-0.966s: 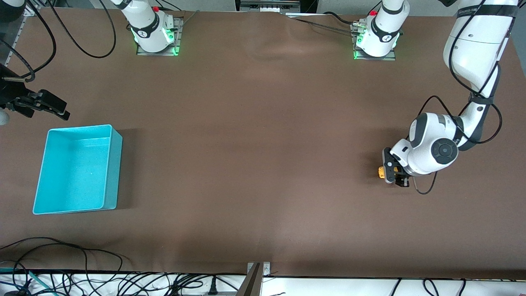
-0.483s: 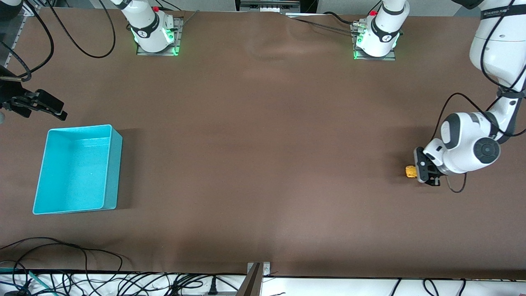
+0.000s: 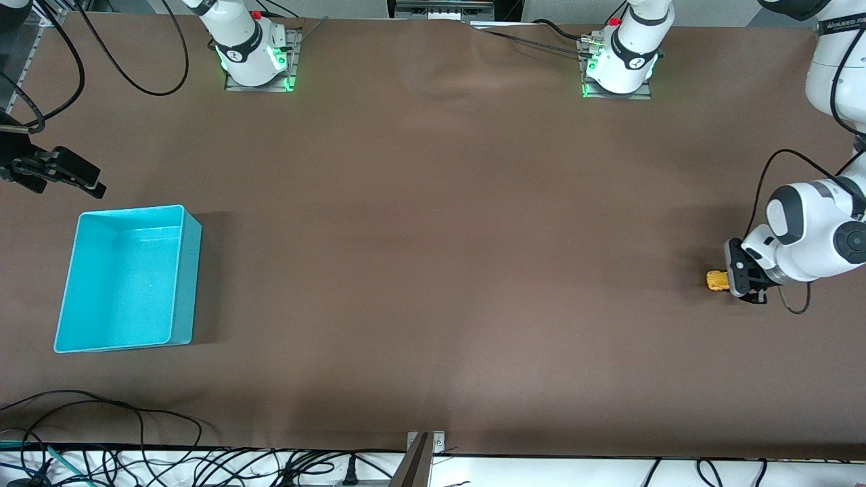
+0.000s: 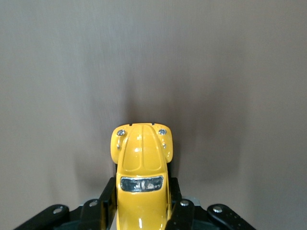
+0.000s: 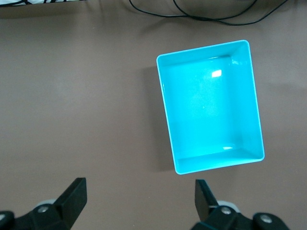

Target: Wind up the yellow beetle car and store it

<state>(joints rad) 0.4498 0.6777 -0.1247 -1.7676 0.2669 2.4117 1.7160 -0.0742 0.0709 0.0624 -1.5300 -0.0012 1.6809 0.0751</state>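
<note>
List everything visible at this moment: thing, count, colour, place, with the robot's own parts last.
yellow beetle car: one, yellow-orange, at the left arm's end of the table, clamped in the left tool.
bin: one, turquoise, nothing seen inside, at the right arm's end of the table.
table: one, brown cover.
cables: several, black, along the table edge nearest the front camera.
left tool: one, black, shut on the car, low at the table.
right tool: one, black, open, over the table beside the bin, waiting.

Object: yellow beetle car (image 3: 716, 280) (image 4: 142, 177), glossy, rounded, dark window, chrome headlights.
Pose: upright on the brown table, nose out, flanks clamped between black fingers.
Place: three o'clock in the front view.
</note>
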